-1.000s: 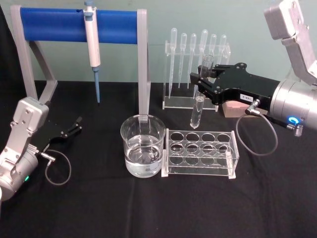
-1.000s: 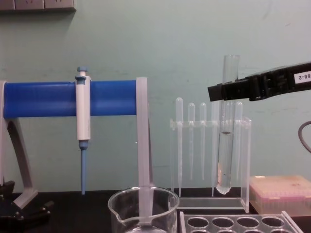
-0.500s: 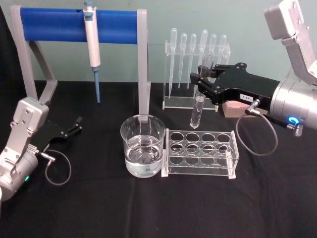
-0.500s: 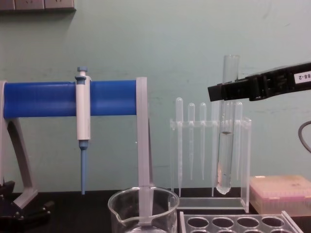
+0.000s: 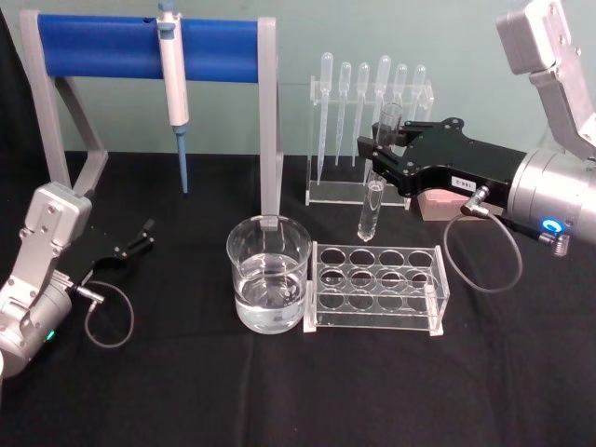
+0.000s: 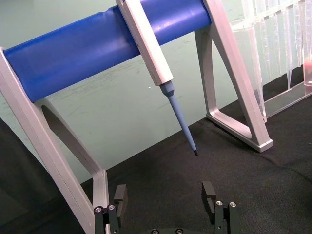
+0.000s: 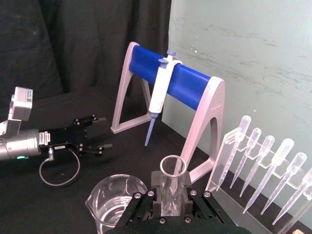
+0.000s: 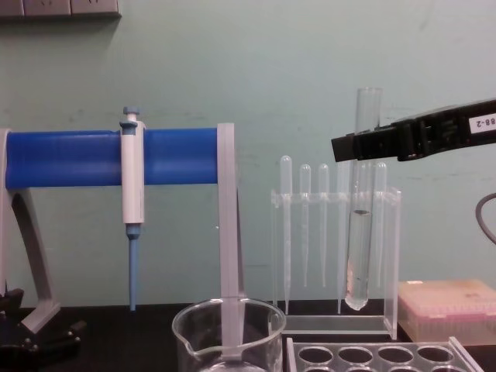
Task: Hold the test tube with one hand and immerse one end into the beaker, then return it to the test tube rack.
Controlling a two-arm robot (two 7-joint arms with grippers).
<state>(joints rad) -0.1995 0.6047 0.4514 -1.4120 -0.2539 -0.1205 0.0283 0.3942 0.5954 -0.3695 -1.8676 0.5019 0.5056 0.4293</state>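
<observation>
My right gripper (image 5: 382, 155) is shut on the upper part of the test tube (image 5: 370, 210), holding it upright in the air. The tube's rounded bottom hangs just above the back row of the clear tube rack (image 5: 377, 284). From the chest view the test tube (image 8: 359, 248) has a little liquid inside, and the right gripper (image 8: 364, 145) crosses it below the rim. The beaker (image 5: 268, 275), part full of clear liquid, stands on the black table left of the rack and left of the tube. Far left, my left gripper (image 5: 140, 237) rests open near the table.
A blue-barred grey stand (image 5: 149, 47) holds a blue-tipped pipettor (image 5: 173, 88) at the back left. Behind the tube, a clear rack of plastic pipettes (image 5: 368, 102) stands near the wall. A pink box (image 5: 438, 205) sits behind my right gripper.
</observation>
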